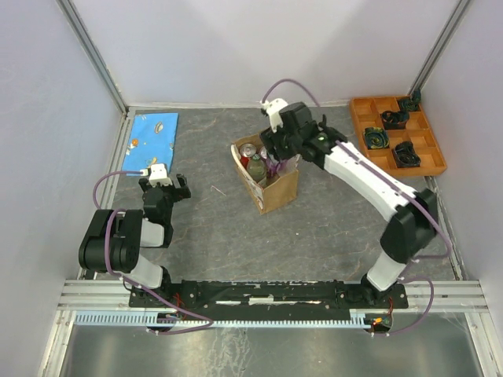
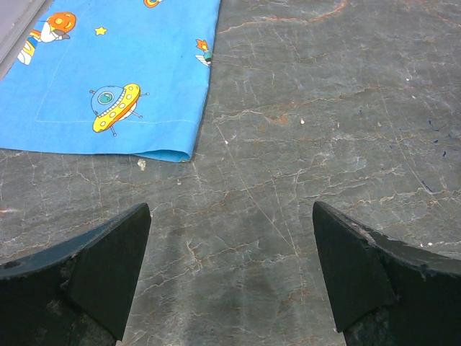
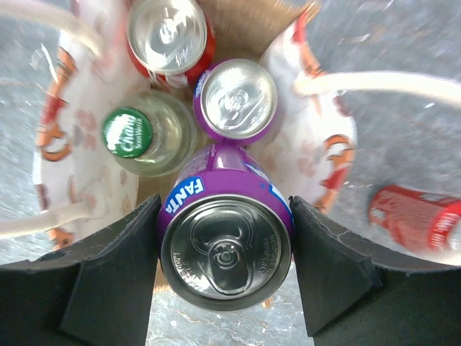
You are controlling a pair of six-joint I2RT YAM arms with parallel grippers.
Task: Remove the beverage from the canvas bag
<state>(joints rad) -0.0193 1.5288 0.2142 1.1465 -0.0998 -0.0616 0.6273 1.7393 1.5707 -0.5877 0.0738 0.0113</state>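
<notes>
**Figure. Top and wrist views: a drink being drawn from a bag.** The bag [image 1: 279, 192] stands upright at mid-table, mouth up. Its handles [image 3: 374, 81] have fallen outward, so the opening is free from above. The right gripper [image 3: 225, 216] slants down over that opening. Its pads [image 3: 108, 274] press both flanks of a Fanta can [image 3: 227, 249], a closed grip across the can's width. The grip is taken from above because the bag walls bar any side approach.

The can's top sits much nearer the lens than its neighbours, so it is judged part-raised. Its base is hidden, and whether it has cleared the rim cannot be told. Upright and close-packed inside the bag are a red can [image 3: 171, 36], a purple can [image 3: 238, 97] just beyond the held one, and a green-capped bottle [image 3: 140, 133]. A loose red can [image 3: 414, 216] stands upright on the table, outside the bag.

The left gripper [image 2: 232, 209] hovers low over the table near a blue cloth [image 2: 108, 72], fingers wide apart and holding nothing. It sits well apart from the bag, which leaves the right arm room. The orange tray [image 1: 397, 133] at the far right plays no part.

Judged step: the lift. A straight vertical pull is called for, since a tilt could snag the lining or drag the light bag along
</notes>
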